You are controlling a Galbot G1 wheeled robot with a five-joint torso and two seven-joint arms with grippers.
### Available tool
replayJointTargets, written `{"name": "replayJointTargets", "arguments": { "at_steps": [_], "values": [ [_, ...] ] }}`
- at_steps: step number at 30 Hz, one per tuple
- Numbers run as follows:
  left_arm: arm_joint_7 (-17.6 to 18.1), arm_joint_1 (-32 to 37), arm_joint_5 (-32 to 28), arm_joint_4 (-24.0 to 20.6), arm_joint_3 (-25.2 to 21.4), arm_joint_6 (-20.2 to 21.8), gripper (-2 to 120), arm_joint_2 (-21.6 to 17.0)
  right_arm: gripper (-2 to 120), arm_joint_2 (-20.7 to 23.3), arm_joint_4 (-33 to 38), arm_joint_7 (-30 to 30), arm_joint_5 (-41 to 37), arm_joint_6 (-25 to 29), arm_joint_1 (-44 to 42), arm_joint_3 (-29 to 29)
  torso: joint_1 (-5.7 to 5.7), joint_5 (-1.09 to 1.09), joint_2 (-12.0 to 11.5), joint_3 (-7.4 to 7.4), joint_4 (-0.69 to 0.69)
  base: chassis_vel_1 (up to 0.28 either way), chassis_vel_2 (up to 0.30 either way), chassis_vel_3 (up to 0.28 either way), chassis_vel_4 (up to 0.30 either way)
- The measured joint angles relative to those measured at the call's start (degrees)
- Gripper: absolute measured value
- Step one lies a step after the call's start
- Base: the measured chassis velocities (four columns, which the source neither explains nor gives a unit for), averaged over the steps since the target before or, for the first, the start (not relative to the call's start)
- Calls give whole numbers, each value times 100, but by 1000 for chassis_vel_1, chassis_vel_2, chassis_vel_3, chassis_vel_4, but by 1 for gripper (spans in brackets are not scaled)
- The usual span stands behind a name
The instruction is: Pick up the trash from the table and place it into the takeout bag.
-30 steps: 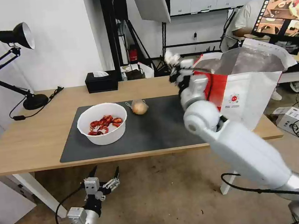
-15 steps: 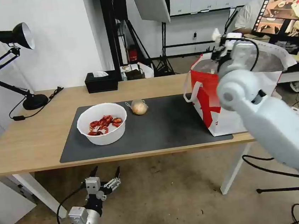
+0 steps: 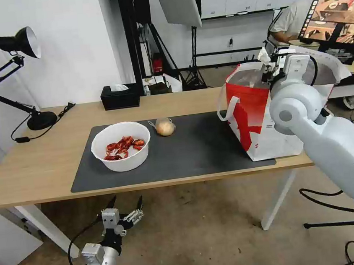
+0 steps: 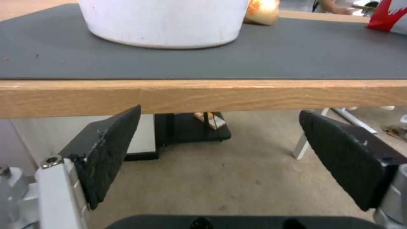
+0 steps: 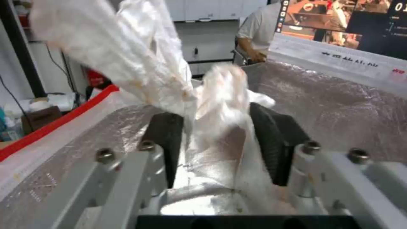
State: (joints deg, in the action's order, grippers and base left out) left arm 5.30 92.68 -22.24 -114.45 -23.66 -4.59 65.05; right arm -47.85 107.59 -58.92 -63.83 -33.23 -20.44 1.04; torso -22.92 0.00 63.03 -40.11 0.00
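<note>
Tissue (image 5: 212, 95) in opening right pincer (image 3: 268, 67) over foil mouth of takeout bag (image 3: 253, 112) at desk (image 3: 41, 163) end, apparently inside the rim, yet liable to cling to pads (image 5: 271, 146) or drift outside; left pincer (image 3: 124, 212) splayed below desk edge.

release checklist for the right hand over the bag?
1. Right hand opening around crumpled white tissue: ok.
2. Hand over the open mouth of the takeout bag: ok, foil lining on both sides.
3. Bag upright on the table: ok.
4. Tissue free of the pads: cannot tell.
5. Left hand open, below the table edge, clear of the bag: ok.
6. Bowl and knotted bag on the mat: not yet bagged.
</note>
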Motion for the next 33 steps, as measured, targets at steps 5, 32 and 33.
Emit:
{"name": "replayJointTargets", "arguments": {
  "at_steps": [5, 32, 33],
  "values": [
    [7, 24, -7, -34, -17, 6, 100, -4, 67, 34, 44, 28, -10, -1, -21, 3, 0, 0, 0, 0, 0, 0, 0, 0, 0],
    [16, -18, -97, -215, -108, 14, 100, -16, 100, 785, 1304, 3550, 197, 2347, -1454, -678, 0, -1, 0, 0, 1, 0, 0, 0, 0],
    [13, -20, -97, -222, -110, 7, 100, -13, 100, 837, 1431, 3872, 315, 2490, -1734, -768, 0, 0, 0, 0, 0, 0, 0, 0, 0]
  ]
}}
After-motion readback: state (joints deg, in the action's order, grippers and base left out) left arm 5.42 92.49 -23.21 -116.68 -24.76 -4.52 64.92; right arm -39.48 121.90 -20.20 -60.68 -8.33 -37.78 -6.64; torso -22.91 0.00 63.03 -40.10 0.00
